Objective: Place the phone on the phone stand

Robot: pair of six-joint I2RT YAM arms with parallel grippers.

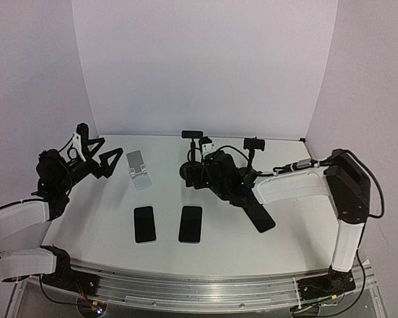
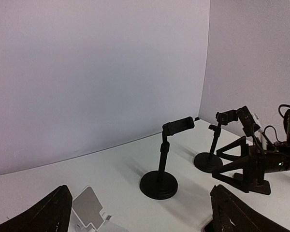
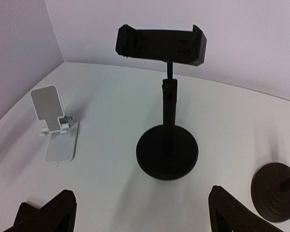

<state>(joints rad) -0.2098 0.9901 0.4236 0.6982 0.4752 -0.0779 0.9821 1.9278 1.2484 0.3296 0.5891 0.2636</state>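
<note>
Left gripper (image 1: 110, 152) and right gripper (image 3: 140, 195) both spread wide, holding nothing. Left phone (image 1: 144, 224) and right phone (image 1: 190, 224) flat on worktop (image 1: 285, 245), long axes running near to far, on the near side of both grippers. Right phone closest to right gripper.

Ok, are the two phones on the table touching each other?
Apart. The top view shows a strip of bare table between the left phone and the right phone.
</note>
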